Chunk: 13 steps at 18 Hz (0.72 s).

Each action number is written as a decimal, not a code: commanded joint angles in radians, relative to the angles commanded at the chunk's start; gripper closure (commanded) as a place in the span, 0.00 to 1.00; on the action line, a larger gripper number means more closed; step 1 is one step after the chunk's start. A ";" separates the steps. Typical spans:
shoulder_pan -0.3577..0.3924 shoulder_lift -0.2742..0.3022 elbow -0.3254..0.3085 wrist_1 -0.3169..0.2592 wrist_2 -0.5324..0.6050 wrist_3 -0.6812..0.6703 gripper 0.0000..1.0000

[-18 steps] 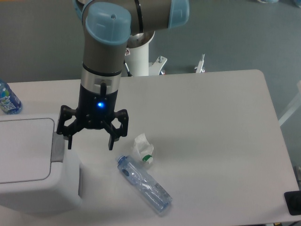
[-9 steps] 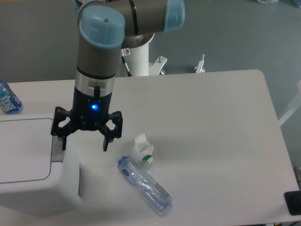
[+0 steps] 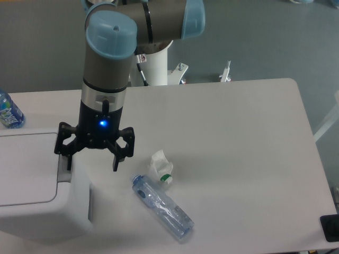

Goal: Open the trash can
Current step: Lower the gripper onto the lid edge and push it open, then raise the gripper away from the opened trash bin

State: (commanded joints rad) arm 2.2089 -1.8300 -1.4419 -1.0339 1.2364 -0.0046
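Nearest you, a clear plastic bottle (image 3: 162, 206) lies on its side by the front edge, a crumpled wrapper (image 3: 161, 166) just behind it. Your trash can (image 3: 37, 185) fills the front-left corner, lid flat. The gripper (image 3: 91, 162) hangs over its grey push bar (image 3: 64, 168), fingers spread, holding nothing. A blue-labelled bottle (image 3: 9, 111) stands at the left edge.

A black gripper (image 3: 91, 163) with a glowing blue light is shown on a grey arm (image 3: 106, 79) capped in light blue. Beside it is seen a white trash can (image 3: 37, 201) with a grey push bar (image 3: 64, 170). To its right are seen a clear bluish bottle (image 3: 161, 206) and white crumpled paper (image 3: 160, 165) marked with green, on a pale grey table (image 3: 233, 148).
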 joint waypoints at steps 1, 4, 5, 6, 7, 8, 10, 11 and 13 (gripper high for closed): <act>0.000 0.000 0.000 0.000 0.000 0.000 0.00; 0.000 -0.002 0.000 0.000 0.002 0.002 0.00; 0.000 -0.002 0.000 0.000 0.002 0.002 0.00; 0.000 -0.003 0.000 0.000 0.002 0.002 0.00; 0.000 -0.005 0.000 0.000 0.002 0.002 0.00; 0.000 -0.006 0.000 0.000 0.002 0.002 0.00; 0.000 -0.008 0.000 0.000 0.002 0.002 0.00; 0.000 -0.008 0.000 0.000 0.002 0.002 0.00; 0.000 -0.008 0.006 0.000 0.002 0.003 0.00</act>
State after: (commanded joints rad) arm 2.2089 -1.8377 -1.4359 -1.0339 1.2379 -0.0015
